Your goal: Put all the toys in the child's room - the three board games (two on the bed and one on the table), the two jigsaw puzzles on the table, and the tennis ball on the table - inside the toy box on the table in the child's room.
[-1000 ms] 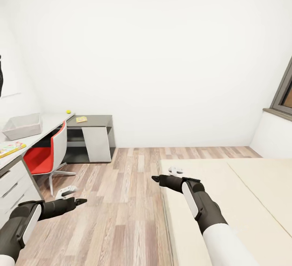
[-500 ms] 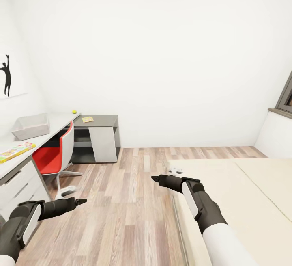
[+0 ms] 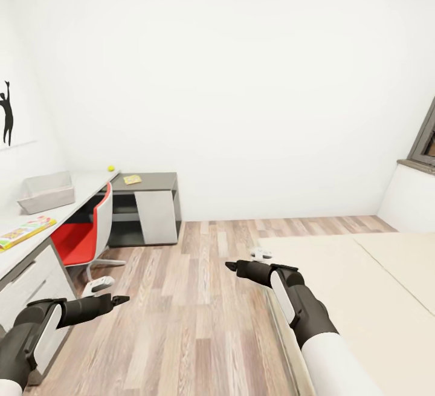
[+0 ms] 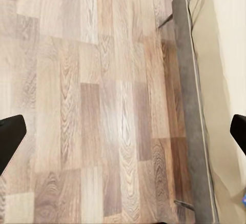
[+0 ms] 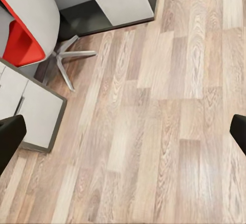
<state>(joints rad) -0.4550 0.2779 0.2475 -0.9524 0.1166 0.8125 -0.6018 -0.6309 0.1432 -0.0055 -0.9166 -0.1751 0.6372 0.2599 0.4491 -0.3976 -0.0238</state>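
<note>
The table runs along the left wall, with its lower dark grey section at the far end. On the pale top stand the grey toy box, the yellow tennis ball and a colourful flat jigsaw puzzle. A yellowish board game lies on the dark section. The bed fills the right foreground, its pads bare in the head view. Both arms hover over the floor: left gripper and right gripper, each open and holding nothing.
A red and white swivel chair is tucked at the table, beside white drawers. Wooden floor lies between table and bed. The bed's grey frame shows beneath my left hand. A window is at far right.
The whole head view has shifted: table, chair and bed sit further right in the picture, so the camera moved. Both arms keep the same pose, grippers unchanged.
</note>
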